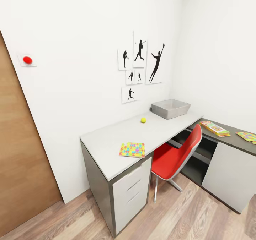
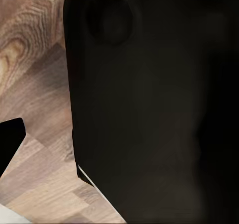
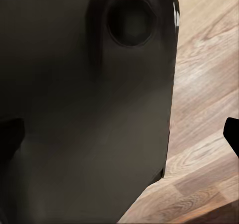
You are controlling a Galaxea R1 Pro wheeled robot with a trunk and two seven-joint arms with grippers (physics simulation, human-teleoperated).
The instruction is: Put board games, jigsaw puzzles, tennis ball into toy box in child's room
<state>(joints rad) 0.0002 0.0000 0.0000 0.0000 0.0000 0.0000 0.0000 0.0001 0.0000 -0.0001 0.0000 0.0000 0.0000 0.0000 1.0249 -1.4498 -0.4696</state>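
Step in hand, as judged: approach, with the robot standing off from the table [image 1: 117, 140] and nothing yet picked up; the toy box [image 1: 170, 108] looks empty from this angle, so the whole task seems left to do. Toy box, one: grey bin at the far end of the light top, against the wall by the inner corner. Tennis ball [image 1: 143, 120], one: mid-top, between the near end and the bin, apart from both. Jigsaw puzzles, two: first puzzle [image 1: 132, 149] flat at the front edge of the light top above the drawers; second puzzle [image 1: 248, 137] on the dark top toward its right end. Board game [image 1: 214, 128], one in sight: long box on the dark top near the joint with the light top. Red chair [image 1: 177, 156], one, tucked into the inner corner. Wall pictures, six silhouettes; red button, one, beside the door. Grippers: both wrist views look past dark housing at wood floor, and I cannot tell whether either is spread or pressed together. Next move calls for driving closer and raising an arm, probably to the ball or the near puzzle.
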